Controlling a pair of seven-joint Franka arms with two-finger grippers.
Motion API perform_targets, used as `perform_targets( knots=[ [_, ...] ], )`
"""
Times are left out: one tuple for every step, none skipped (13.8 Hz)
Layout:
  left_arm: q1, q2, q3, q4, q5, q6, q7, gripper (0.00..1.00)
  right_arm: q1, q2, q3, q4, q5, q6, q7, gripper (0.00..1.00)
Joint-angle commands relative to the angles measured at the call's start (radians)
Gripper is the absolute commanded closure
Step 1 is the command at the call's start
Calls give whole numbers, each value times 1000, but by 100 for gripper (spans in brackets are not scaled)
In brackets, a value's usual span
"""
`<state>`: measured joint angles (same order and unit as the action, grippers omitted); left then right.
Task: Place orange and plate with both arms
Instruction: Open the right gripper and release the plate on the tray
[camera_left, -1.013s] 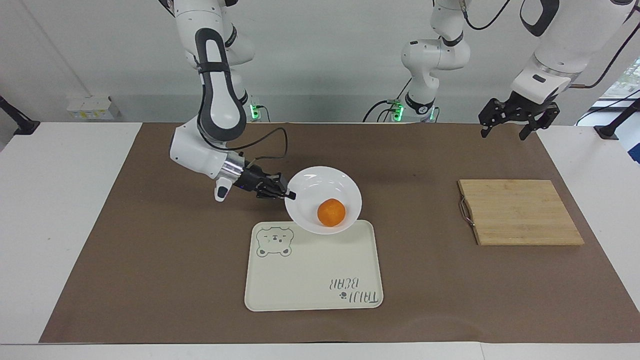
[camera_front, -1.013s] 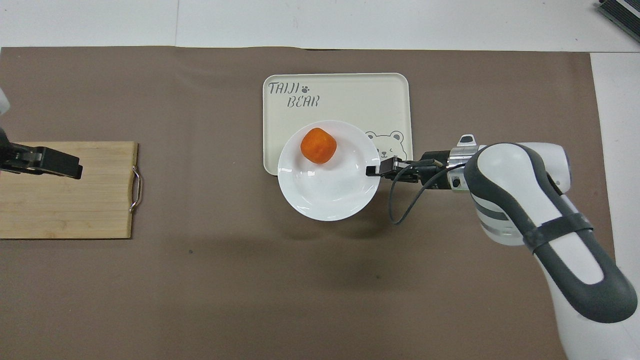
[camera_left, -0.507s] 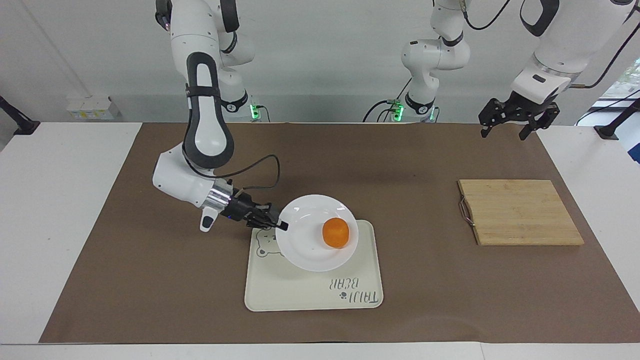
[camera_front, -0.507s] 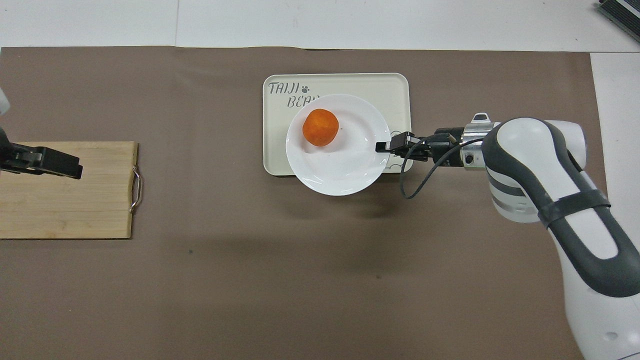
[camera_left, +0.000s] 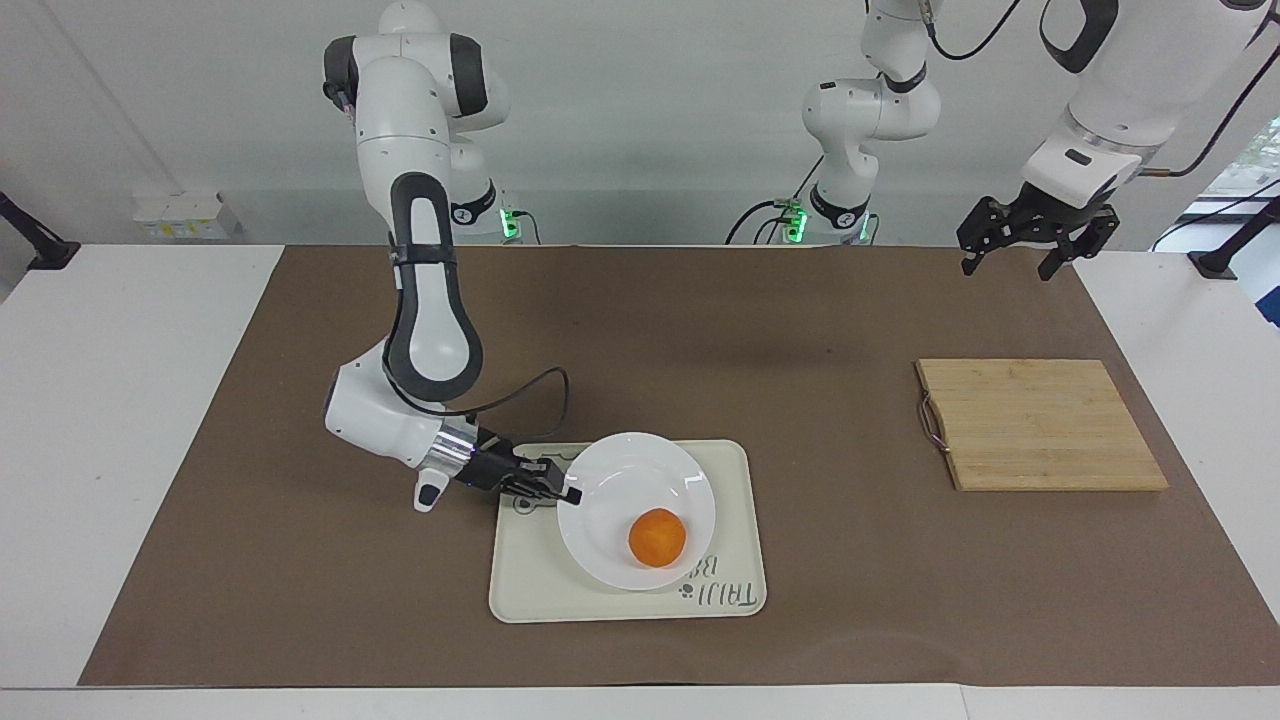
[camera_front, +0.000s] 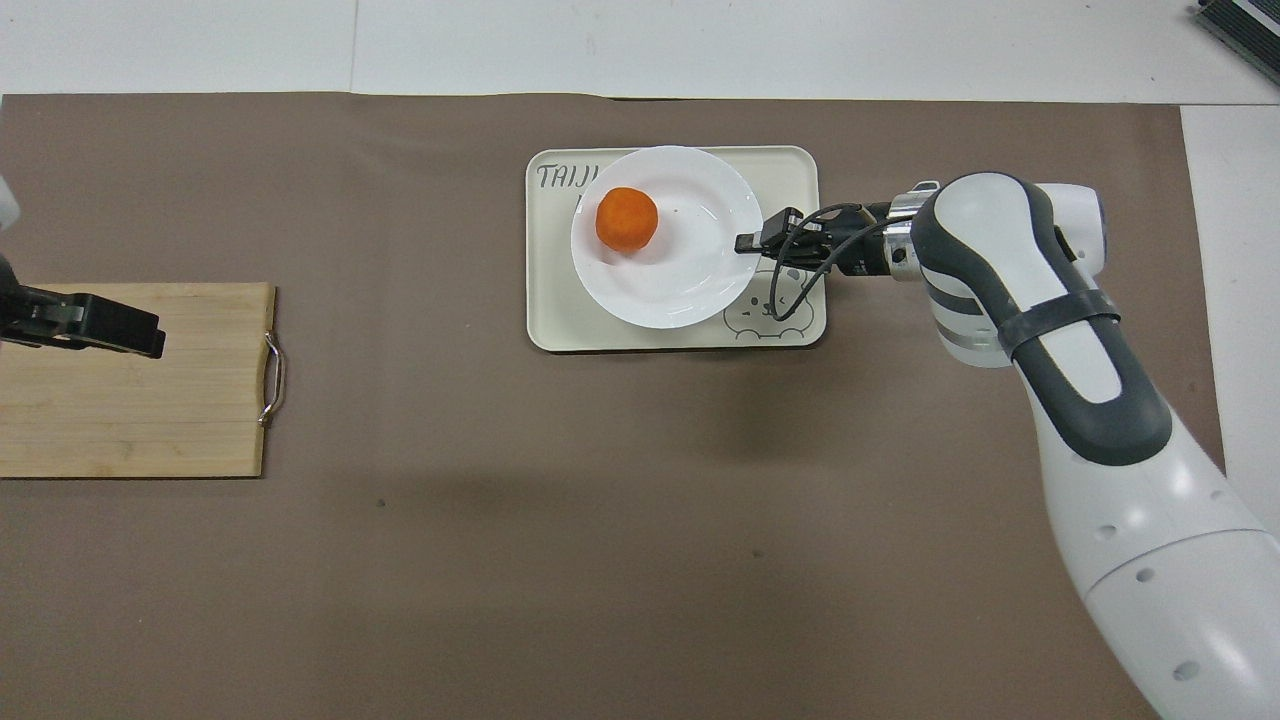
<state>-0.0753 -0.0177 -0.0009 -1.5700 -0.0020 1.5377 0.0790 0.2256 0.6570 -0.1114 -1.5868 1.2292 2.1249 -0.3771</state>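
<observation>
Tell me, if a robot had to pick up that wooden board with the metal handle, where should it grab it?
Probably by an edge. The rectangular bamboo cutting board lies flat on the brown mat, so its broad face gives a two-finger tool nothing to pinch. The side with the small metal loop handle, facing the cream bear tray, looks best: the loop stands out from the edge.

We see the right gripper (camera_left: 562, 492) clamped on the rim of the plate (camera_left: 620, 480), which carries the orange (camera_left: 657, 537) over the tray (camera_left: 735, 480).
</observation>
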Motion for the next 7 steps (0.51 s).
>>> perform_targets(
  knots=[
    [6, -4, -2, 5, -4, -2, -2, 0, -12, 10, 7, 28, 21, -8, -5, 100],
    [6, -4, -2, 5, -4, -2, -2, 0, -8, 10, 6, 24, 19, -6, -8, 100],
    [6, -4, -4, 5, -4, -2, -2, 0, -6, 9, 4, 15, 19, 0, -8, 100],
    [6, -4, -2, 5, -4, -2, -2, 0, -6, 9, 4, 11, 16, 15, -8, 100],
    [6, -4, -2, 5, -4, -2, -2, 0, -6, 9, 2, 11, 12, 21, -5, 79],
    [6, -4, -2, 5, -4, -2, -2, 0, -5, 9, 1, 13, -11, 26, 1, 60],
    [6, -4, -4, 5, -4, -2, -2, 0, -5, 9, 2, 14, -43, 38, 1, 21]
  ],
)
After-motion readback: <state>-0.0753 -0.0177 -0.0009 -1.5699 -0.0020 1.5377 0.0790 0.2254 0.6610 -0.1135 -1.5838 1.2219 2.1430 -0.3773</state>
